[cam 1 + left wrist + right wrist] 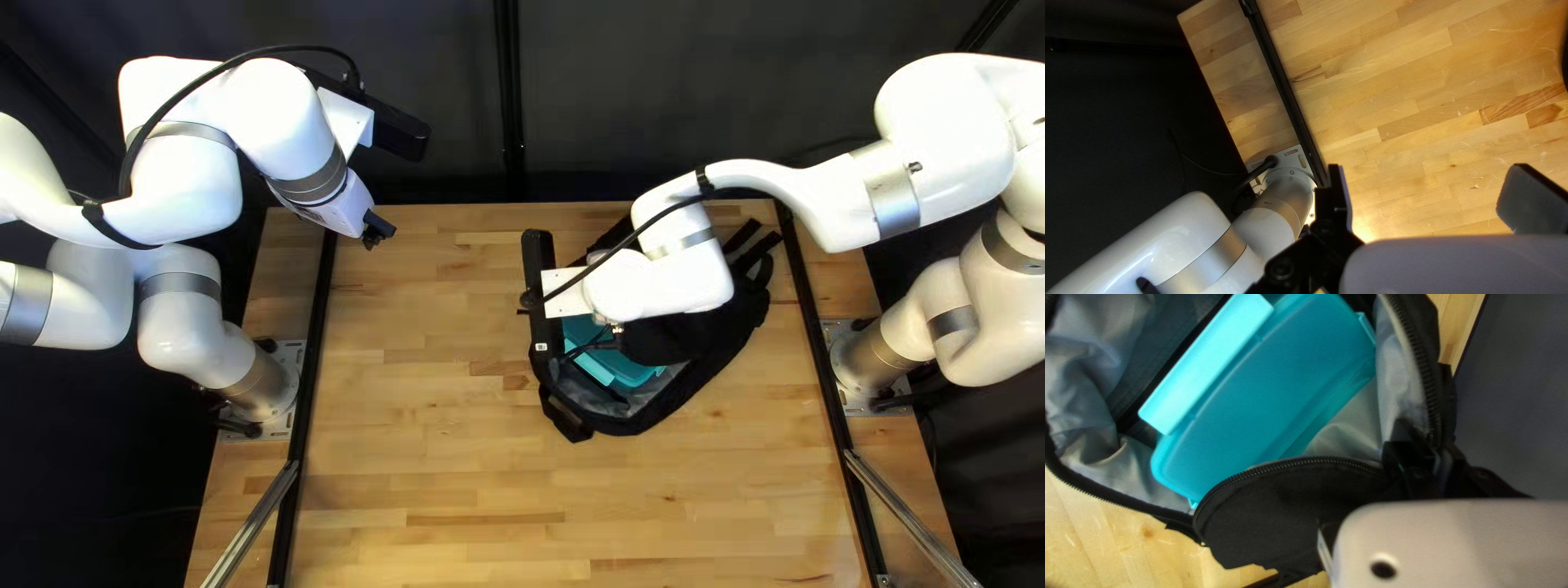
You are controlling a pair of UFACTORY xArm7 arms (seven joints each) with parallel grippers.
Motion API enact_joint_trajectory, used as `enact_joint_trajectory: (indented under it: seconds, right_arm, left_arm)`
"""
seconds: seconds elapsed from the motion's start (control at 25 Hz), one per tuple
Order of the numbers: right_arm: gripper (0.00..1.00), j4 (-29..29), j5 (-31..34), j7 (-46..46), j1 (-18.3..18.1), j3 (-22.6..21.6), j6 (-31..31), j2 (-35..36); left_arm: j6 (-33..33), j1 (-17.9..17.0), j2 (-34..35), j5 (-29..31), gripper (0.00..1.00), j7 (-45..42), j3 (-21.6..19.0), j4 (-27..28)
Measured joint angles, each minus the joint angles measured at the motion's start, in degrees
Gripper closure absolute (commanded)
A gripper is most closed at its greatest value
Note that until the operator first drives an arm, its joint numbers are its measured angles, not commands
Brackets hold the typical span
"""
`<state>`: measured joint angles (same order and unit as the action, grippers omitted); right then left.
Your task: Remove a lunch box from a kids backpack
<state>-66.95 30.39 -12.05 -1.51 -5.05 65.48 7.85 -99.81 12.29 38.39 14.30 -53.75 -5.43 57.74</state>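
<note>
Behind the far edge of the tabletop (435, 436), a dark curtain (435, 65) was hung. Right of the tabletop's middle, the teal lunch box (623, 368) was held inside the unzipped bag (697, 394), ringed by its grey lining (1088, 375). A paler clip (1208, 365) was seen along one side, and another edge was overlapped by the black flap (1290, 512). The bag's rim was clamped between the fingers of the right gripper (588, 347). Near the tabletop's far left corner, the left gripper (376, 229) was held raised, its fingers spread wide apart.
</note>
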Motion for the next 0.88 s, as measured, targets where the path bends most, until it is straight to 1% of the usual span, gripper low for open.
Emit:
enact_joint_trajectory:
  seconds: [0.08,0.12,0.16,0.2,0.32,0.4,0.48,0.6,0.68,0.88]
  right_arm:
    - [1.0,1.19,-0.32,0.53,-0.62,0.38,-1.63,-0.62]
    - [1.0,1.81,-0.52,0.77,-0.93,0.57,-2.5,-0.98]
    - [1.0,2.35,-0.73,0.99,-1.22,0.74,-3.3,-1.33]
    - [1.0,2.77,-0.94,1.2,-1.47,0.89,-3.98,-1.64]
    - [1.0,3.61,-1.43,1.66,-1.89,1.14,-5.15,-2.34]
    - [1.0,3.93,-1.66,1.94,-2.0,1.2,-5.33,-2.85]
    - [1.0,4.29,-1.84,2.15,-2.04,1.21,-5.32,-3.45]
    - [1.0,5.18,-2.02,2.32,-2.14,1.27,-5.65,-4.29]
    - [1.0,5.82,-2.12,2.35,-2.26,1.36,-6.08,-4.75]
    - [1.0,7.0,-2.59,2.44,-2.55,1.6,-7.22,-5.5]
  left_arm:
    - [-3.5,-0.15,-1.54,2.21,0.0,1.76,-2.31,6.01]
    - [-4.78,-0.37,-2.27,3.3,0.0,2.48,-3.85,8.06]
    - [-5.38,-0.73,-2.74,4.13,0.0,2.89,-5.18,8.86]
    - [-5.43,-1.23,-2.95,4.68,0.0,2.99,-6.44,8.44]
    - [-3.4,-3.6,-1.99,4.81,0.0,2.2,-10.02,2.62]
    - [-1.21,-5.81,-0.28,3.61,0.0,2.23,-11.43,-2.13]
    - [1.02,-7.91,1.16,1.73,0.0,4.0,-11.45,-6.65]
    - [3.28,-9.57,2.06,-0.78,0.0,7.9,-9.17,-12.15]
    - [3.58,-9.81,2.24,-1.32,0.0,9.16,-8.1,-13.52]
    - [3.66,-9.88,2.29,-1.45,0.0,9.44,-7.87,-13.82]
